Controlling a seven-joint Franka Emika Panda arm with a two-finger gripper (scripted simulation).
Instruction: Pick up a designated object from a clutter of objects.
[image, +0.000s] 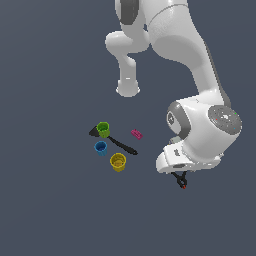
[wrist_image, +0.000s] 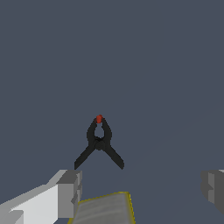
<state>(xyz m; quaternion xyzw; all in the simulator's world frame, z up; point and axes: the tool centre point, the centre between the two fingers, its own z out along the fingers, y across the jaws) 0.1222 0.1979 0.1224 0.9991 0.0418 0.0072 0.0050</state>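
Mostly in view beside the arm outside, the clamp (wrist_image: 99, 142) lies beyond the spread claw (wrist_image: 142, 188) (box (wrist_image: 103, 210) cropped).

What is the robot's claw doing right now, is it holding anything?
Gripper: open and empty, fingers spread wide. The black clamp lies apart from them, not grabbed yet.
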